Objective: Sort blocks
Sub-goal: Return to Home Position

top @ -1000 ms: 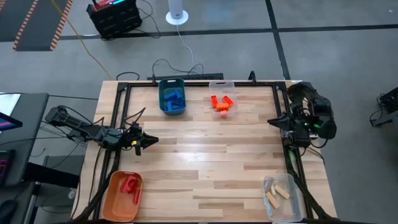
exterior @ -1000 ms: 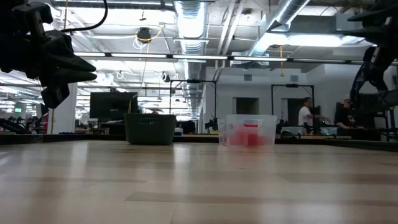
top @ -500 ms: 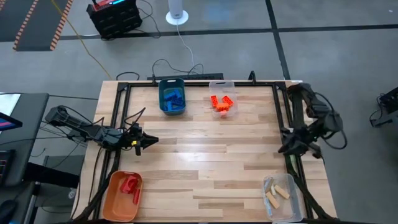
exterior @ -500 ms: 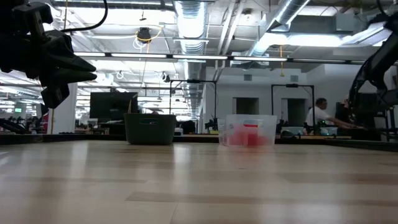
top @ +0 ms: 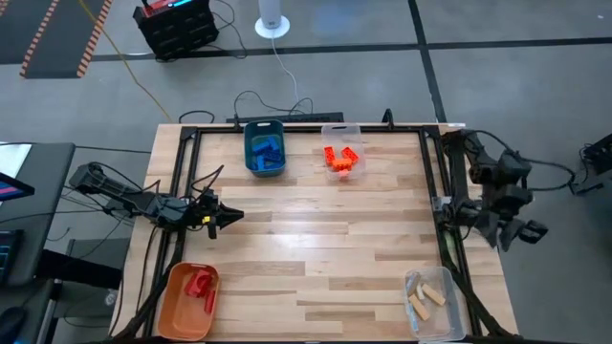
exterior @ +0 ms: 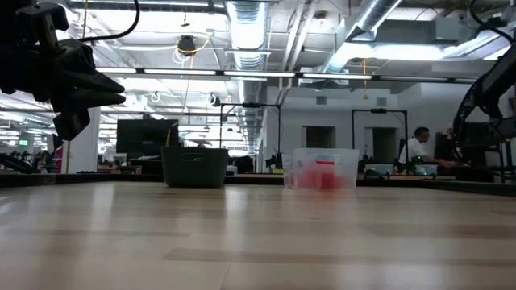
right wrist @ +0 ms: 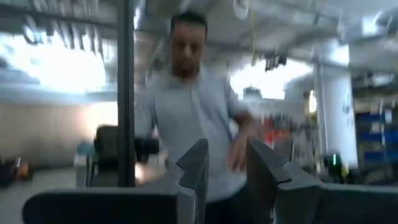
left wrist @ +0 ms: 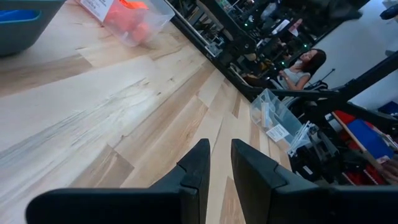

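high view: blue blocks (top: 269, 151) fill the teal bin (top: 249, 143) at the table's (top: 316, 248) far edge. orange blocks (top: 340, 161) sit in the far clear bin (top: 341, 130) beside it. red blocks (top: 201, 284) lie in the orange bin (top: 172, 308) at the near left corner, wood blocks (top: 426, 298) in the near clear bin (top: 448, 320) at the near right. left gripper (top: 235, 216) hangs over the left side; right gripper (top: 524, 233) is off the right edge.
low view: both far bins stand well apart from the left gripper.
left wrist view: its fingers (left wrist: 200, 163) are a narrow slit apart, empty.
right wrist view: fingers (right wrist: 198, 163) slightly parted, empty, facing a blurred person (right wrist: 186, 118).
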Tool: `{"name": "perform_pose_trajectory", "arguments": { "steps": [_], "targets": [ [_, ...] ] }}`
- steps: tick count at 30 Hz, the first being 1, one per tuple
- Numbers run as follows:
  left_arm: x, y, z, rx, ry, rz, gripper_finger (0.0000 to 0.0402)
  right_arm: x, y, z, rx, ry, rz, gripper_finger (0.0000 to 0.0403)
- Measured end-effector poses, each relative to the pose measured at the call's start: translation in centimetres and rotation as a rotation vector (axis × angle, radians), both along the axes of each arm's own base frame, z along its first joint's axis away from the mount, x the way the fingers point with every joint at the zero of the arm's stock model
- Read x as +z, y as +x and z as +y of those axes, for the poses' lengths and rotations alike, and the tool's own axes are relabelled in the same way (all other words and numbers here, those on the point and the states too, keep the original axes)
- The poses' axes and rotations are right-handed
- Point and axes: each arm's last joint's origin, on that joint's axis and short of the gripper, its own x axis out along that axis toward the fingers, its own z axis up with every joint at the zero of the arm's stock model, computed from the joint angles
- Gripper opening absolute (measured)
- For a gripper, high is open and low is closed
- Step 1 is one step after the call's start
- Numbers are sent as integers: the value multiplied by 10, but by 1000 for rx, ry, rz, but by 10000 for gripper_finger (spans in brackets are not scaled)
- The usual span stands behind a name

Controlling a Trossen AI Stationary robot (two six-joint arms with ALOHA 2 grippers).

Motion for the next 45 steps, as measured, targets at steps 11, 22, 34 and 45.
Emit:
{"name": "perform_pose_trajectory", "arguments": {
  "steps": [11,22,34,45],
  "targets": [
    [0,0,0,0,0,0,59,-52,2,23,1,-397,4,98],
    [0,0,0,0,0,0,59,-110,6,52,-34,-307,-7,98],
    [0,0,0,0,0,0,59,-132,16,55,-165,-383,-51,98],
    [0,0,0,0,0,0,59,-143,49,38,-745,-564,33,98]
  ]
}}
